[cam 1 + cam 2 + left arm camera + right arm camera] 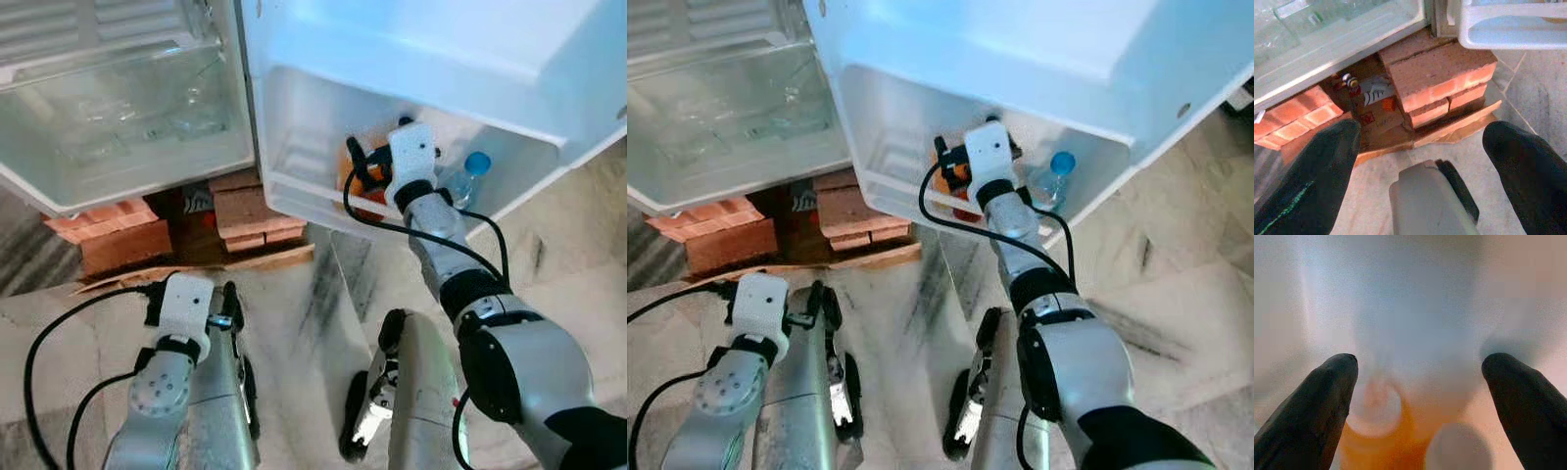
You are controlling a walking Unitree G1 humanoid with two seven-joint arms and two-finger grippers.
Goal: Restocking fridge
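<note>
Inside door shelf (294, 191), orange bottle (1386, 440), white cap, right gripper (1420, 382) spread above it, left gripper (1422, 147) spread idle.

Head pair looks steeply down at the fridge door shelf (294, 201); wrist cameras look along their fingers.
</note>
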